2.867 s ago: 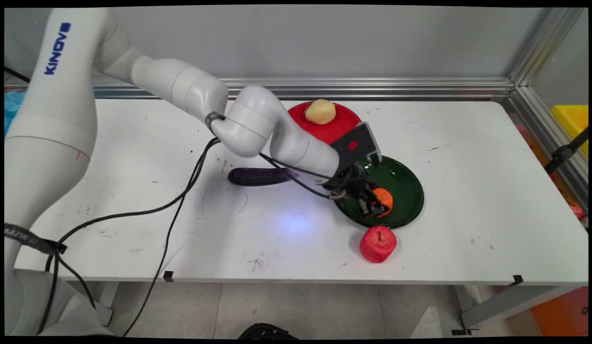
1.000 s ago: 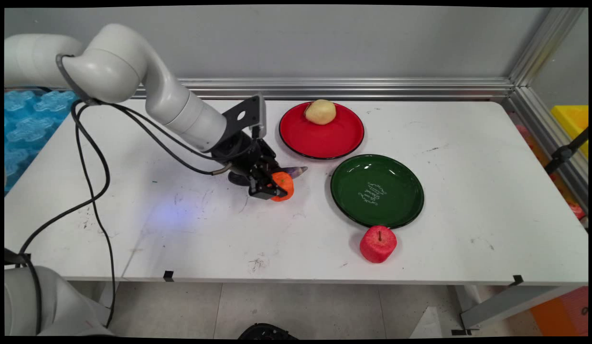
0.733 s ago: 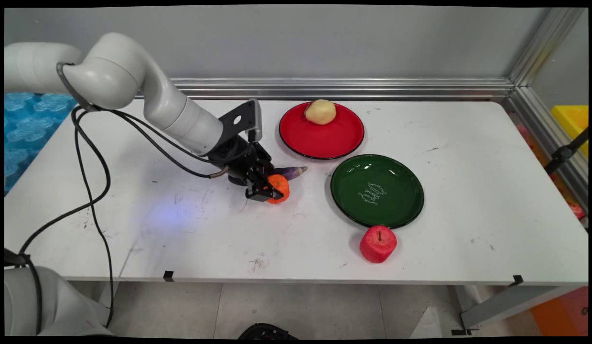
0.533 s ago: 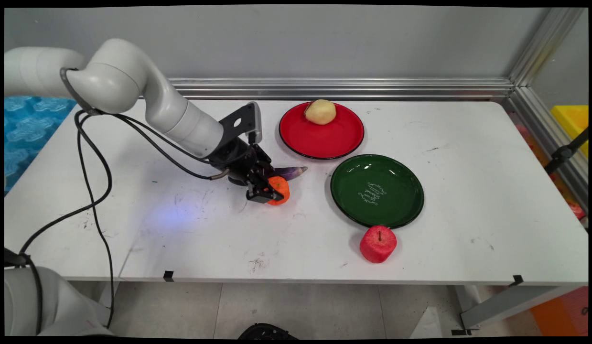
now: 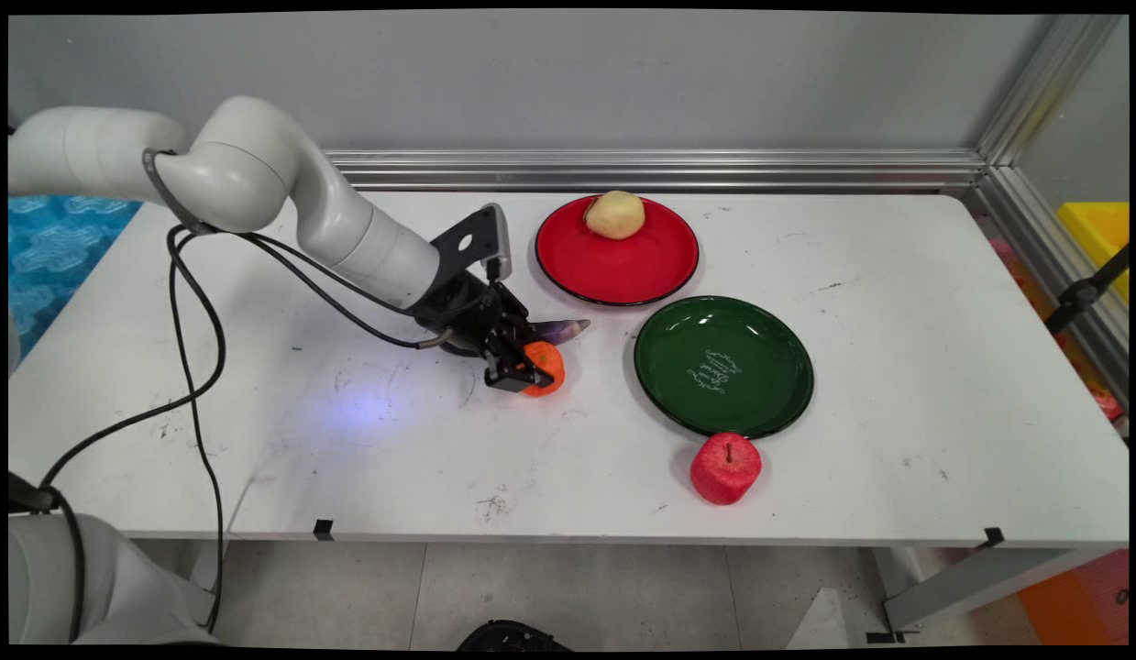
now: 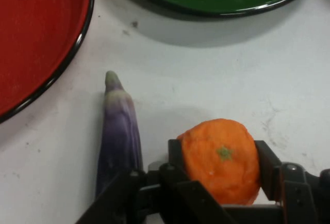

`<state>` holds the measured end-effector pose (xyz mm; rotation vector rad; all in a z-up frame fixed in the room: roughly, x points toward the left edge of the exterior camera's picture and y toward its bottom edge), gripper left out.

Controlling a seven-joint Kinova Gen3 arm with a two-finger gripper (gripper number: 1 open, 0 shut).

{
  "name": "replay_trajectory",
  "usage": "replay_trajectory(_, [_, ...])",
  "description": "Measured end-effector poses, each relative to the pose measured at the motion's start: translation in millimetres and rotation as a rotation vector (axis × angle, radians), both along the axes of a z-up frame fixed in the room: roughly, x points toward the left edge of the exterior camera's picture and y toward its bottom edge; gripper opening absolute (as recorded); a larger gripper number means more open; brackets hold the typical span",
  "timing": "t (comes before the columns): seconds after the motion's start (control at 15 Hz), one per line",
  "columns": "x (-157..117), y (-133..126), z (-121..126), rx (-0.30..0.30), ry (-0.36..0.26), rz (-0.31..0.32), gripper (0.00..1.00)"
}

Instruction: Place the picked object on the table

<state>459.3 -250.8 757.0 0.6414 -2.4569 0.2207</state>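
Observation:
My gripper (image 5: 529, 370) is shut on an orange (image 5: 546, 365), low over the white table just in front of a purple eggplant (image 5: 560, 328). In the hand view the orange (image 6: 221, 159) sits between the two black fingers (image 6: 268, 162), which press on its sides, and the gripper (image 6: 219, 168) points toward the plates. The eggplant (image 6: 119, 131) lies just left of the orange, tip pointing away from the hand. I cannot tell whether the orange touches the table.
A red plate (image 5: 623, 270) with a yellowish potato (image 5: 615, 214) stands at the back. An empty green plate (image 5: 760, 339) lies right of the orange, with a red apple (image 5: 725, 467) in front of it. In the hand view, both plates' rims (image 6: 77, 43) (image 6: 216, 8) show ahead.
The orange was lifted out of the green plate and carried left to the eggplant. Over the last second the gripper sank slightly with it and shifted a little right.

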Motion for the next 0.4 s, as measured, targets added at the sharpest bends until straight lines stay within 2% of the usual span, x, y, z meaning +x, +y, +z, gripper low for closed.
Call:
replay_trajectory(0.07, [-0.3, -0.5, -1.7, 0.002, 0.003, 0.001, 0.00])
replay_trajectory(0.13, [-0.8, -1.3, -3.2, 0.003, 0.006, 0.001, 1.00])
replay_trajectory(0.4, [-3.8, -5.3, -4.4, 0.006, 0.018, 0.007, 1.00])
